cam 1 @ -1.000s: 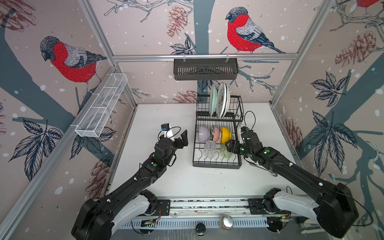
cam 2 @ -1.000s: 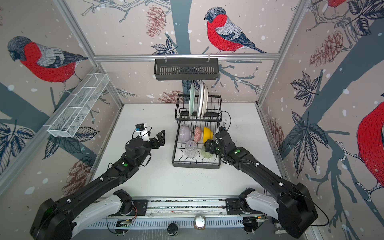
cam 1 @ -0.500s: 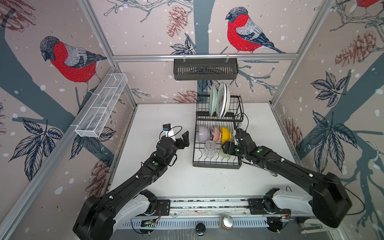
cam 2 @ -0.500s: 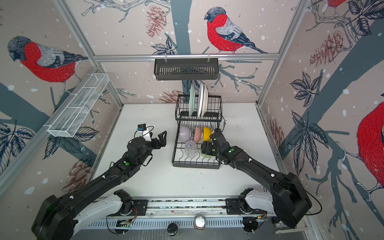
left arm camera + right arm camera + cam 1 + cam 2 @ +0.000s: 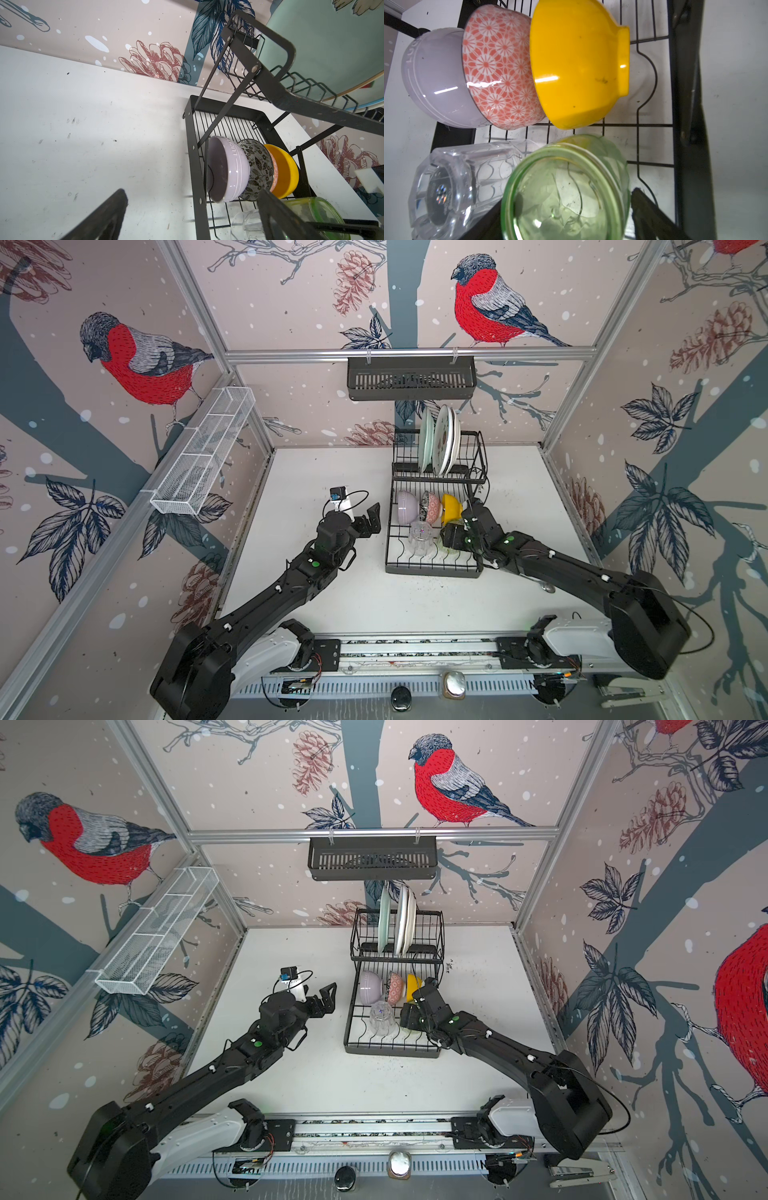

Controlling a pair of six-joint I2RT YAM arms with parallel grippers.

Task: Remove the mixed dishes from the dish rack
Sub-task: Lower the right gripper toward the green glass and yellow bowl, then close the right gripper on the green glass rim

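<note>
Right gripper (image 5: 452, 536) sits in the dish rack (image 5: 432, 571), mid-frame in a top view, fingers spread either side of the green glass (image 5: 566, 187), not clamped. Squeeze gently, then lift straight, clear of the clear glass (image 5: 446, 187) and yellow bowl (image 5: 577, 62). Left gripper (image 5: 371, 519) hovers splayed, left of the rack.

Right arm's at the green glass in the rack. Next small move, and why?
Probably close the right gripper on the green glass. Its fingers flank it on both sides in the lower tier of the dish rack, apparently not yet squeezing. The clear glass sits close beside it, so shifting sideways risks a knock.
</note>
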